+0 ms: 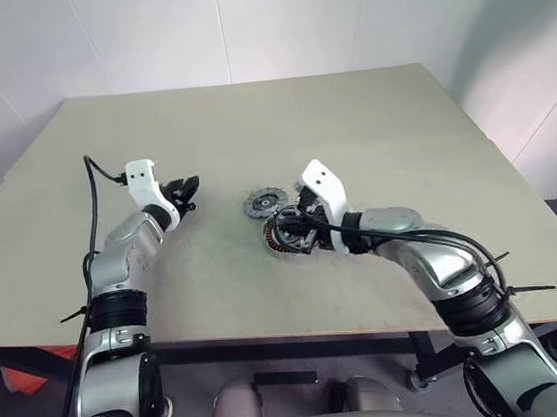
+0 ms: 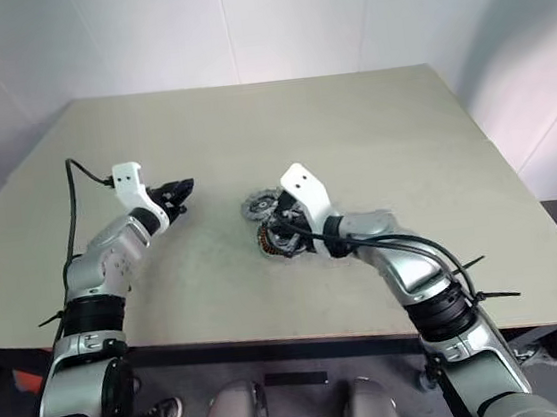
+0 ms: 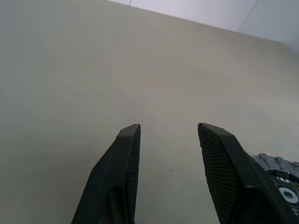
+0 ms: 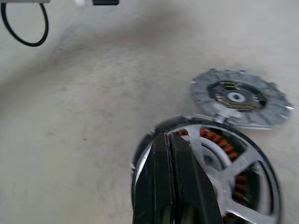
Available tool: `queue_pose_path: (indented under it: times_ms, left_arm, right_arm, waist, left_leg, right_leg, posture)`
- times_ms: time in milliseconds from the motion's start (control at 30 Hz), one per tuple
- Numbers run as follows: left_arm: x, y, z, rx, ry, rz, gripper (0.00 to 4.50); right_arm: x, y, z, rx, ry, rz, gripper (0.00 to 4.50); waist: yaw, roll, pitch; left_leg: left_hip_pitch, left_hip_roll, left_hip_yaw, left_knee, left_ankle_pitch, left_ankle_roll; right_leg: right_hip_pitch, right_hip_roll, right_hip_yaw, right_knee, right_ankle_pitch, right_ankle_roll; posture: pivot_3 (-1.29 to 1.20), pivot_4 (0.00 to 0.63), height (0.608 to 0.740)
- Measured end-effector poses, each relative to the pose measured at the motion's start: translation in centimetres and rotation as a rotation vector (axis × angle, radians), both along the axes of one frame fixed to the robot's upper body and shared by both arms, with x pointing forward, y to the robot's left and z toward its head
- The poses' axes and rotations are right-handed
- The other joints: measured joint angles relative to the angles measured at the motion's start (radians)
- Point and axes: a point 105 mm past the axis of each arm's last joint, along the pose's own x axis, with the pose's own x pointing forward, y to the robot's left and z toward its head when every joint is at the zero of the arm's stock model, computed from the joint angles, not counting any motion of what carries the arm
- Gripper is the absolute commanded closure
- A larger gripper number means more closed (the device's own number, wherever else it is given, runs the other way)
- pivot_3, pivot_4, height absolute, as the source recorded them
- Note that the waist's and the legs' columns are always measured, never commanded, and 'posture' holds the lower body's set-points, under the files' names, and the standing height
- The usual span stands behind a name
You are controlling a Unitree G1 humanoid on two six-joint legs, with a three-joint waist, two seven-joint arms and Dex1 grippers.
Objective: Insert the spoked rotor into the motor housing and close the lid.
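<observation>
A: Head views first. Where's everything?

B: Table (image 1: 421, 132) w/ the motor housing (image 1: 284, 236) near the front-middle, copper windings visible round its edge. The lid (image 1: 262, 203) lies flat just beside it on the far side, close enough that they may touch, can't tell. Right gripper (image 1: 298, 228) sits low over the housing, so prob. working the rotor in. Left gripper (image 1: 188, 189) hangs well apart to the left, looks parked out of the way.

A: Left wrist view?

B: Its two fingers (image 3: 117, 172) stand apart w/ nothing btwn them, bare tabletop beyond. Edge of the lid peeks in at one corner. Reads as idle, maybe ready for the lid later.

A: Right wrist view?

B: Fingers pressed together, tips on the rim of the spoked rotor (image 4: 233, 168), which lies in the housing, silvery spokes over orange windings. Not pinching anything, more like a closed poker to nudge or press it. Whether the rotor is fully seated, can't tell. Lid flat and off just past it, so the closing step isn't done yet.
</observation>
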Motion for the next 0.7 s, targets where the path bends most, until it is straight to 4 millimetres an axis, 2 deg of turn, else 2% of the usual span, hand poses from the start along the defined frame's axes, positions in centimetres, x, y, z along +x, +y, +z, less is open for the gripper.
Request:
queue_pose_path:
  times_ms: [133, 400, 700]
  left_arm:
    - [-0.1, 0.6, -0.2, 0.008, 0.008, 0.022, 2.45]
    - [-0.5, 1.3, -1.0, 0.016, 0.027, 0.047, 2.45]
    - [-0.6, 0.2, -1.6, 0.007, 0.041, 0.027, 2.45]
  right_arm:
    - [0.0, 1.1, 0.0, -0.001, 0.004, 0.021, 4.50]
    - [0.4, 1.5, -0.8, -0.007, 0.036, 0.011, 4.50]
    - [1.5, 2.0, 0.6, -0.006, -0.019, 0.021, 4.50]
  waist:
    - [0.001, 0.000, 0.000]
    - [0.000, 0.000, 0.000]
    - [0.000, -0.001, 0.000]
  left_leg:
    - [0.000, 0.000, 0.000, 0.000, 0.000, 0.000]
    - [0.001, 0.000, 0.000, 0.000, 0.000, -0.001]
    - [0.001, 0.000, 0.000, 0.000, 0.000, -0.001]
  right_leg:
    - [0.001, 0.000, 0.000, 0.000, 0.000, 0.000]
    - [0.001, 0.000, 0.000, 0.000, 0.000, 0.000]
    - [0.001, 0.000, 0.000, 0.000, 0.001, -0.001]
  posture:
    - [0.00, 0.000, 0.740]
    - [0.00, 0.000, 0.740]
    - [0.00, 0.000, 0.740]
